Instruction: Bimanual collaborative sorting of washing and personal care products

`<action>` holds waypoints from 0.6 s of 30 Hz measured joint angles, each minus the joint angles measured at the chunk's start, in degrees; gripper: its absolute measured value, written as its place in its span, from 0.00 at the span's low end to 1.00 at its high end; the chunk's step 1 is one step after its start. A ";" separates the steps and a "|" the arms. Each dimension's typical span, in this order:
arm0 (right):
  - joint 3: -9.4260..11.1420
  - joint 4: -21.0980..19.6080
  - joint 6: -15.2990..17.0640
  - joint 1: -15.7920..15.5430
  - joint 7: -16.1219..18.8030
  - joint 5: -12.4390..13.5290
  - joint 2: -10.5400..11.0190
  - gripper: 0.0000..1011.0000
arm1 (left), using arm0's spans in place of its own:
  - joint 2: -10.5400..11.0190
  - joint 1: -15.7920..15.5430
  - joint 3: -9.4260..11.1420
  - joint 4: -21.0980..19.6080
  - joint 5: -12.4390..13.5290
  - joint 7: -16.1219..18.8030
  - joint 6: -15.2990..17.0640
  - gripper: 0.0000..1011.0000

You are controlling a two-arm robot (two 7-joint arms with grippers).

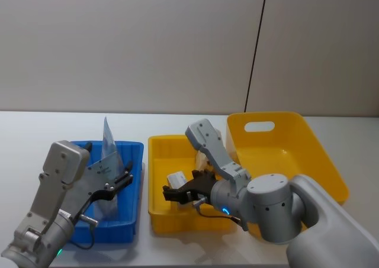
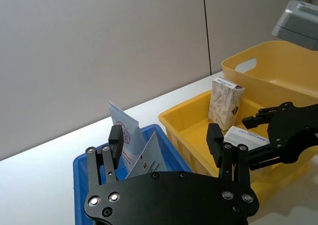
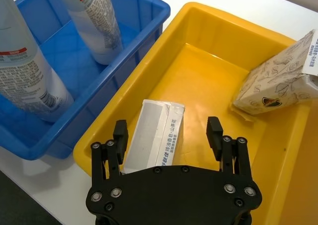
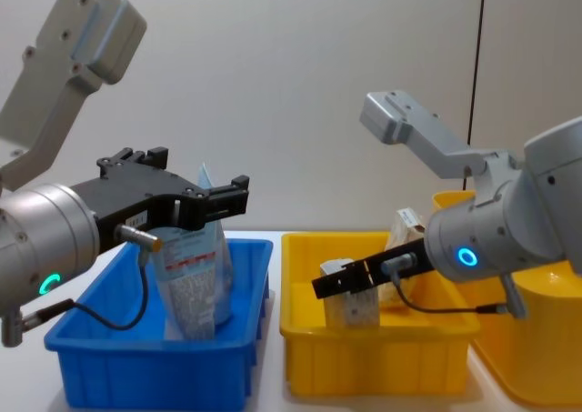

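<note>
The right gripper [image 3: 167, 128] held its fingers spread wide over the grey-white carton [image 3: 156, 130] in the yellow bin [image 1: 169, 139]. At its 9 o'clock, the left gripper [image 2: 165, 135] hung released by the pouch [image 4: 193, 266] in the blue bin [image 1: 127, 145].

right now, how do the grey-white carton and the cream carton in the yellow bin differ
Print: the grey-white carton is plain with one strip of text; the cream carton has a leafy pattern and a dark emblem.
Place: the grey-white carton sits by the near wall, below the open right gripper; the cream carton stands at the far side.
Both are in the yellow bin.
</note>
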 joint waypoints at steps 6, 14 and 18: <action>0.19 0.00 -0.20 -0.01 -0.31 -0.16 -0.12 0.80 | 0.00 0.00 0.00 0.00 0.00 0.00 0.00 0.99; 0.31 0.00 -0.31 -0.05 -0.54 -0.32 -0.22 0.55 | 0.00 0.00 0.00 0.00 0.00 0.00 0.00 0.99; 0.35 0.00 -0.34 -0.05 -0.62 -0.36 -0.24 0.43 | 0.00 0.00 0.00 0.00 0.00 0.00 0.00 0.99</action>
